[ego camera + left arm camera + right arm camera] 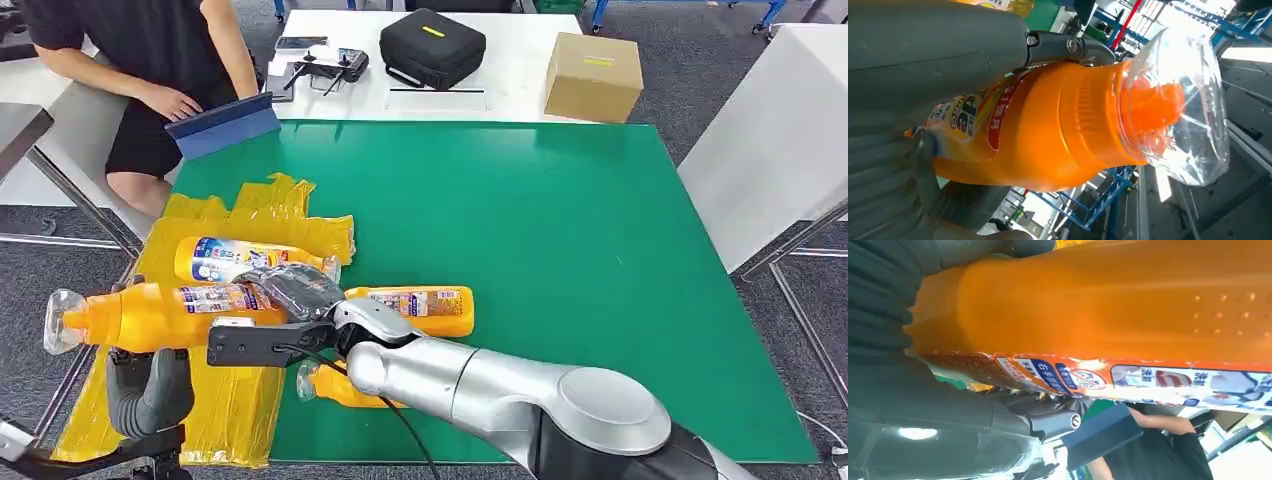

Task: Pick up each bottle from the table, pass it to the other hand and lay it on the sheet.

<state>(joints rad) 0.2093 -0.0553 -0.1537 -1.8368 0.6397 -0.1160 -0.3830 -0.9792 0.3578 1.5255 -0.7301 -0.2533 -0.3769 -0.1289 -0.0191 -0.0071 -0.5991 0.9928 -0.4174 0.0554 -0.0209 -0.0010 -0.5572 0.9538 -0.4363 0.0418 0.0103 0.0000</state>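
Right arm: the silver arm [520, 395] fills the lower middle of the head view, reaching leftward.
Right hand: the right hand [295, 295] closes around the base end of the held bottle, left of centre; in the right wrist view its grey fingers [883, 305] press on the orange body.
Left hand: the left hand [150, 385] comes up from the lower left and is open around the same bottle from below, near its neck end.
Held bottle: the held bottle [165, 315] lies level above the sheet, gripped by the right hand, its clear-wrapped cap [1173, 107] pointing to the left edge.
Sheet: the yellow sheet [225, 410] covers the left side of the green table [560, 240].
Other bottles: one bottle on the sheet [250, 258] lies upper left of the hands; a second bottle [425, 308] lies on the green just right of them; a third bottle [335, 388] lies partly hidden under the right arm.
Background: a person [150, 70] sits at upper left beside a blue tablet [222, 125]; a black case [432, 45] and a cardboard box [593, 75] stand on the white table at the top.
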